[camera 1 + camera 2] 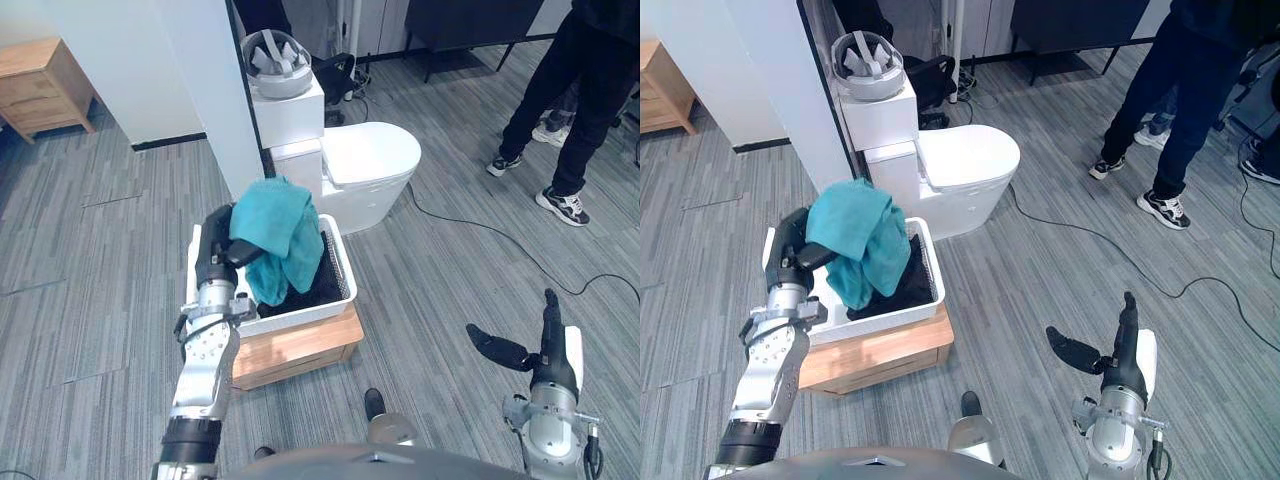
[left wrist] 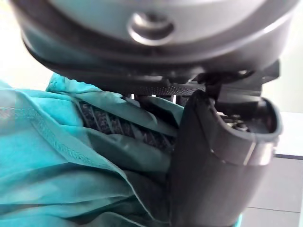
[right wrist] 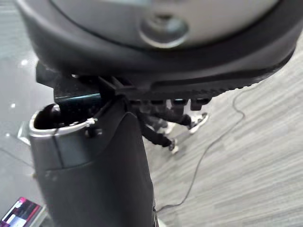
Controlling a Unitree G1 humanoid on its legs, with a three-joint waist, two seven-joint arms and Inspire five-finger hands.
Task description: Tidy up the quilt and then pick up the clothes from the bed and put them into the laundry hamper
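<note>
A teal cloth garment (image 1: 283,232) is clasped by the curled left hand (image 1: 214,255) above the white plastic hamper (image 1: 300,318); the right hand (image 1: 548,360) is held straight-fingered

- Bright, even indoor light from overhead across the grey floor (image 1: 100,250) in both eye views.
- Soft, faint shadows on the floor beside the wooden stand (image 1: 300,352) and at the foot of the toilet (image 1: 372,158).
- Pale sheen on the white toilet lid.
- Teal cloth (image 1: 275,232) evenly lit, darker within its folds.
- Left wrist view: very bright, pale backdrop behind the dark left robot hand (image 2: 213,161); thin highlight along its casing edge.
- Right wrist view: small glints on a dark glossy surface (image 3: 19,94) beside the right robot hand (image 3: 94,175).
</note>
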